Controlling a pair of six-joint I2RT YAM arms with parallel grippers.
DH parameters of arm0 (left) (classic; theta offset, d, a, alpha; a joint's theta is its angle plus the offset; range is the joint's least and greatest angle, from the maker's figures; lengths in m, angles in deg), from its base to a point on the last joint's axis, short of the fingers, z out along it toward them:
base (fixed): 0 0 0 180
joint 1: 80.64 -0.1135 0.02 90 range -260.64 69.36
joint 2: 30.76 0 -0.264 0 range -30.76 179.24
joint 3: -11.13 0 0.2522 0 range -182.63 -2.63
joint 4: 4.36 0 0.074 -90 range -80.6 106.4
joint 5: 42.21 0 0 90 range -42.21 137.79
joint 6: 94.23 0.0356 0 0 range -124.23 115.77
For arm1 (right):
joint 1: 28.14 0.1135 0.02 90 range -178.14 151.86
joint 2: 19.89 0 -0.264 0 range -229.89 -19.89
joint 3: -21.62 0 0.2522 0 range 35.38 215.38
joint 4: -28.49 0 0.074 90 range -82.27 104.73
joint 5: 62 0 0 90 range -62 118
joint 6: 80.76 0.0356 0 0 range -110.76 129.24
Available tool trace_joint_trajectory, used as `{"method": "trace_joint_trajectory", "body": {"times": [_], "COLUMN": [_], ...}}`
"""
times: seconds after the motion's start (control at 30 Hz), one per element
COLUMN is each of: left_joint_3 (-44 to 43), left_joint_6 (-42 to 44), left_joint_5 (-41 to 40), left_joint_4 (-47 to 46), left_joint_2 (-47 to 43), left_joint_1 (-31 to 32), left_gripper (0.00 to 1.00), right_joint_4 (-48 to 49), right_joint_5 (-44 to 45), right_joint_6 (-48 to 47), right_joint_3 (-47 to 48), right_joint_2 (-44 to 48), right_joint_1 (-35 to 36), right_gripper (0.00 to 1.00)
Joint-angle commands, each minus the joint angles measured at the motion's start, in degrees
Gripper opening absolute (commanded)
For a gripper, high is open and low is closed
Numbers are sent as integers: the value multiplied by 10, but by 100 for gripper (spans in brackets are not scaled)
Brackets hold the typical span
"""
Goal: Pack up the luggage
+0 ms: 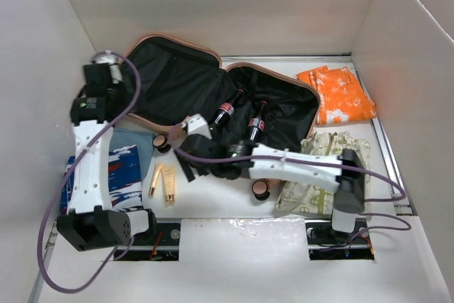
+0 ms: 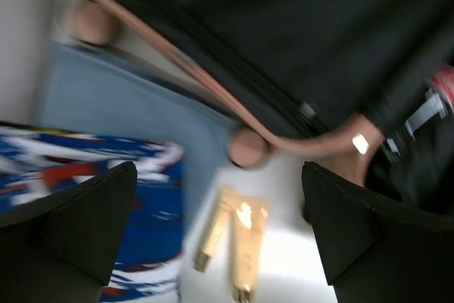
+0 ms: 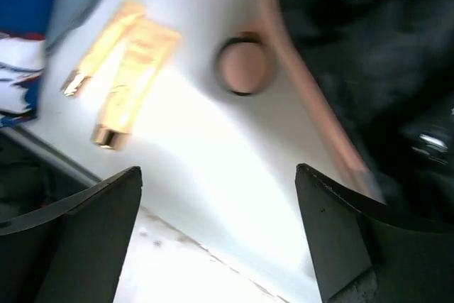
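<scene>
The luggage (image 1: 170, 76) lies open mid-table, on the far side. The left gripper (image 2: 218, 175) and right gripper (image 3: 218, 172) both gape empty. 2 gold tubes (image 1: 163, 182) lie just before it, lengthwise near-to-far, centred ahead of the left.

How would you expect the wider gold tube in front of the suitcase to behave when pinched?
The wider gold tube looks like a soft squeeze tube, so it would probably give when pinched. Its glossy skin may be slippery. Lying flat, it seems unlikely to roll, though a push could nudge the slimmer gold tube beside it.
</scene>
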Motion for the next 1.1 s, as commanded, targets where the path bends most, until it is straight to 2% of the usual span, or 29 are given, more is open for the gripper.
{"method": "trace_joint_trajectory", "body": {"times": [0.0, 0.1, 0.2, 0.3, 0.4, 0.47, 0.53, 0.7, 0.83, 0.97, 1.07], "left_joint_3": [-50, -50, -36, -25, 6, 11, 17, -3, -10, -10, 0], "left_joint_6": [28, 43, 43, 43, 37, 36, 42, 58, 63, 47, 41], "left_joint_5": [-90, -111, -166, -197, -197, -197, -189, -169, -177, -182, -188], "left_joint_4": [-34, -34, -29, -12, -12, -7, -7, -33, -38, -38, -38], "left_joint_2": [-51, -94, -130, -172, -215, -237, -243, -230, -217, -217, -217], "left_joint_1": [-89, -107, -107, -107, -107, -107, -107, -107, -76, -55, -50], "left_gripper": [100, 100, 100, 100, 100, 100, 100, 100, 100, 100, 100], "right_joint_4": [31, 112, 181, 174, 180, 127, 53, 75, 38, 49, 21], "right_joint_5": [-8, -49, -102, -121, -79, -59, -25, 8, -7, -25, -34], "right_joint_6": [7, 7, 23, 44, 44, 74, 106, 124, 183, 183, 203], "right_joint_3": [68, 46, 41, 82, 106, 163, 217, 240, 248, 269, 274], "right_joint_2": [-40, -68, -109, -152, -204, -261, -296, -355, -386, -418, -430], "right_joint_1": [25, 31, 31, 38, 53, 60, 60, 60, 48, 48, 48], "right_gripper": [93, 91, 88, 87, 85, 85, 85, 80, 77, 63, 42]}}
